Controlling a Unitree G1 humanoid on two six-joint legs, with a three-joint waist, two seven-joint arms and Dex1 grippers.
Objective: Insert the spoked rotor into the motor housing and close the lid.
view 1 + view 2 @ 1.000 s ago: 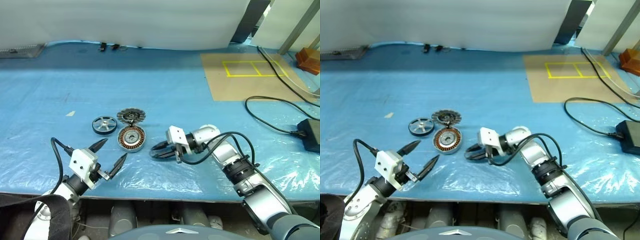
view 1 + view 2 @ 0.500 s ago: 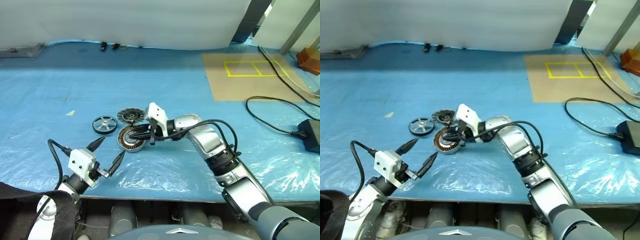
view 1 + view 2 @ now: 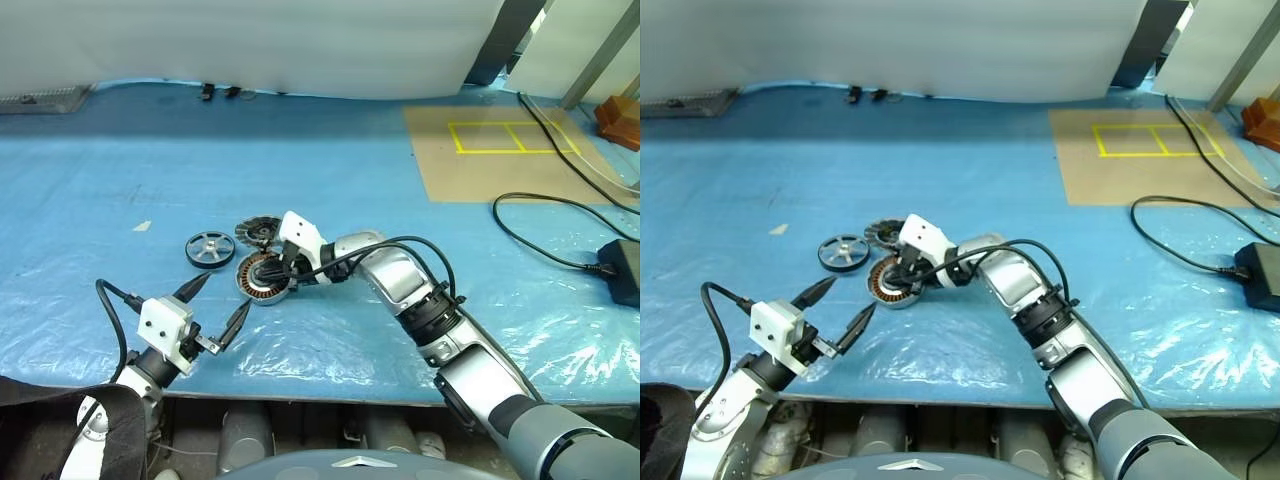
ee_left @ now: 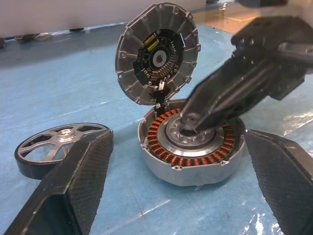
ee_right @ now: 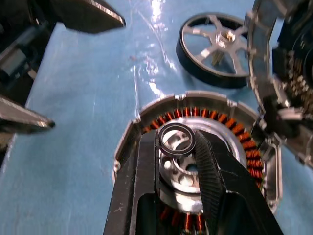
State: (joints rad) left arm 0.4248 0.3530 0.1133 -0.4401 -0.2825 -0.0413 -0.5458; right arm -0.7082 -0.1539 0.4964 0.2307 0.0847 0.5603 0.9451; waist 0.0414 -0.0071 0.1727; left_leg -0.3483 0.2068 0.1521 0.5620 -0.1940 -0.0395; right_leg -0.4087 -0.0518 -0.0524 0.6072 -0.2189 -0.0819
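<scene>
Right wrist view: the right tool (image 5: 182, 147) pinches a small ring over the squat silver copper-wound motor housing's (image 5: 146, 122) silver centre; left tool (image 3: 218, 308) gapes wide, empty.

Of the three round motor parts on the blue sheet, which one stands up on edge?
The lid, with radial segments around its rim, stands upright behind the motor housing. The housing and the spoked rotor lie flat.

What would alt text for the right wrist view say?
The right gripper holds a small silver ring between its black fingers, over the silver centre of the motor housing with its copper-orange windings. The spoked rotor lies on the blue sheet beyond, the lid standing open beside it.
</scene>
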